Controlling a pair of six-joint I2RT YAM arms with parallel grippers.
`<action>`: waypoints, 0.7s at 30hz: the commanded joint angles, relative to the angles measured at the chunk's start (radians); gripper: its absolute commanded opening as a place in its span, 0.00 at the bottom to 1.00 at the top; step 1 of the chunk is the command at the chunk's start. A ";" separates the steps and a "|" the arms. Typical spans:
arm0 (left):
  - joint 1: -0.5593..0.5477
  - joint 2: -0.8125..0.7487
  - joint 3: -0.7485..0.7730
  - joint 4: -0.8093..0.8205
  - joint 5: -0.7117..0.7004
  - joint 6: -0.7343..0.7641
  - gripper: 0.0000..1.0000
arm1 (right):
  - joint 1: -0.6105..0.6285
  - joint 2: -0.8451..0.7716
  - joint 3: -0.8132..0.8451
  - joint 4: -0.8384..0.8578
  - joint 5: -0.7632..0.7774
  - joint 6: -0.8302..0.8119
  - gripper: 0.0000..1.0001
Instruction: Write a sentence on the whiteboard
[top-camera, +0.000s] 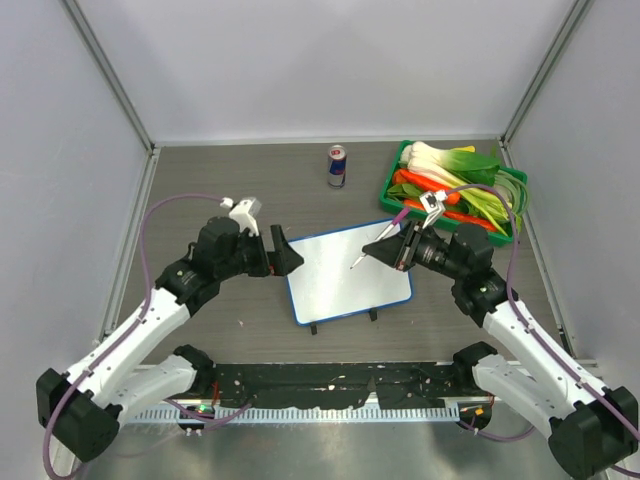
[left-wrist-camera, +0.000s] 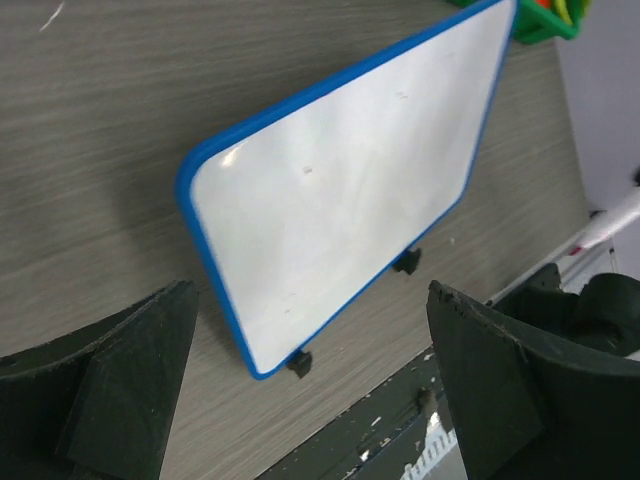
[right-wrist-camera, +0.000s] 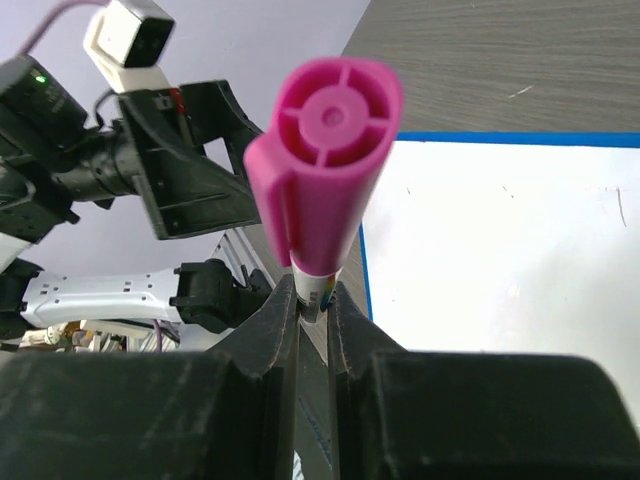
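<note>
Our right claw (top-camera: 374, 251) grips the marker (right-wrist-camera: 325, 130) above the blank whiteboard (top-camera: 345, 272) for writing; our left claw (top-camera: 288, 255), open, stands beside it

The left arm (top-camera: 140, 325) and right arm (top-camera: 530, 340) are reaching forward, bending inward. The left gripper (top-camera: 286, 250) is holding its fingers spread wide; the right gripper (top-camera: 378, 250) is pinching a marker (right-wrist-camera: 322, 150) between closed fingers.

I see grey wood-grain tabletop (top-camera: 230, 190) open left of and behind blue-rimmed white board (top-camera: 340, 285). Blue-silver drink can (top-camera: 337, 166) stands well behind it. Green crate of vegetables (top-camera: 392, 172) crowds my right gripper (top-camera: 380, 248), which pinches pink-capped marker (right-wrist-camera: 322, 150). Left gripper (top-camera: 287, 250) blocks board's left edge.
</note>
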 joint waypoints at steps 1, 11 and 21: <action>0.096 -0.074 -0.140 0.068 0.046 -0.087 0.99 | -0.005 0.014 0.022 0.023 -0.013 -0.031 0.01; 0.210 -0.063 -0.338 0.295 0.195 -0.131 1.00 | -0.005 0.004 0.028 0.029 -0.036 -0.043 0.01; 0.208 -0.130 -0.343 0.278 0.121 -0.148 1.00 | -0.005 -0.048 0.015 0.021 -0.053 -0.065 0.01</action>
